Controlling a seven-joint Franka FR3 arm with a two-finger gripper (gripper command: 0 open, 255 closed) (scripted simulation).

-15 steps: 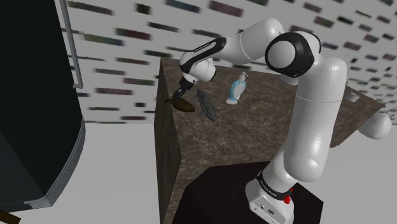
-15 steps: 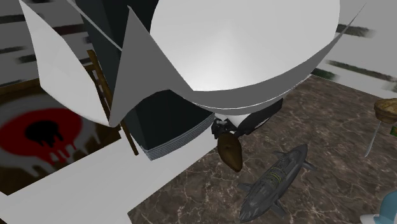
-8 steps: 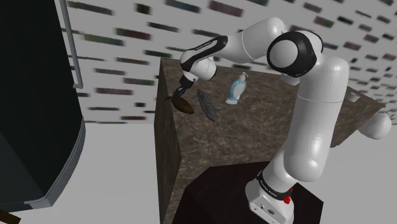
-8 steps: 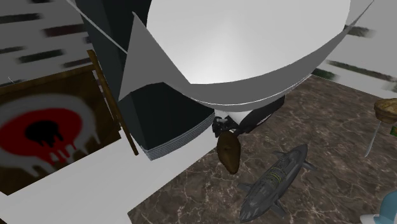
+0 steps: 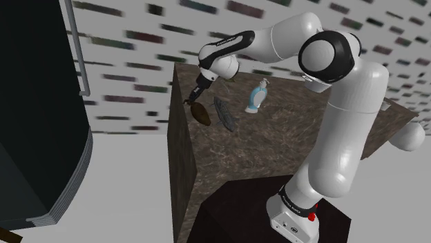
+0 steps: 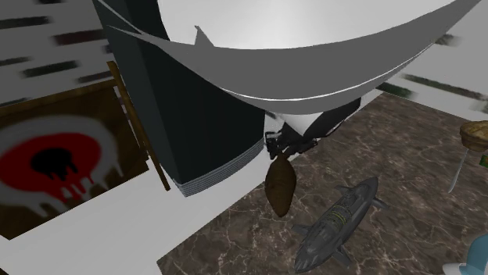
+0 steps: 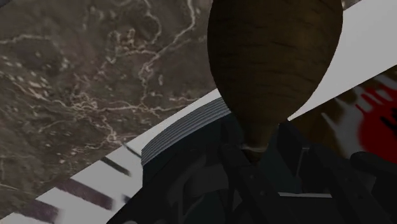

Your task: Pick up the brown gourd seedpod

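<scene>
I read the all-black two-finger gripper (image 6: pixel 278 153) as closed tight on the narrow neck of the brown oval gourd seedpod (image 6: pixel 280 186). It hangs below the jaws, over the edge of the dark marbled tabletop (image 6: pixel 235 234).

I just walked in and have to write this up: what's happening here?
The white arm has its gripper shut on the brown seedpod, the jaws clasping its narrow end. The seedpod hangs tip-down over the dark marbled table near its edge, apparently just off the surface. A dark fish-shaped model lies on the table beside it, untouched.
</scene>
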